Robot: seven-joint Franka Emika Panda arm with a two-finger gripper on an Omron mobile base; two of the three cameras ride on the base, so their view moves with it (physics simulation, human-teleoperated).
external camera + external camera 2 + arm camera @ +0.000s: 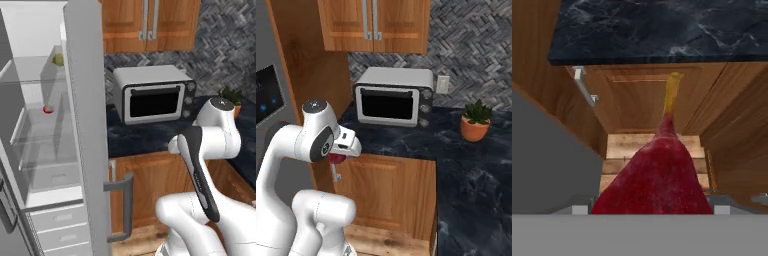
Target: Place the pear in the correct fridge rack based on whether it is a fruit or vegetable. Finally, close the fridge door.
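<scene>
Kitchen surroundings consist of wooden cabinets, a dark marble counter (476, 165) carrying a microwave (152, 95) and a potted plant (476, 122), and a grey fridge standing open at the left of the left base view. Its fridge door (86, 125) is swung out toward the base, so the black dispenser panel on its outer face shows at the left edge of the right base view. Inside, the fridge rack (25, 71) is the top glass shelf; a small yellow-green item (58, 60) sits at about that level near the door, and whether it rests on the shelf or in a door bin cannot be told. A small red item (48, 109) lies one shelf lower. The white arm is folded, elbow high, with the gripper (337, 156) pointing down beside the door's outer face, in front of the lower cabinet and well apart from the rack. The pear (657, 175) hangs clamped in the gripper, neck pointing away from the hand. It appears dark red with a tapered, yellowish neck.
</scene>
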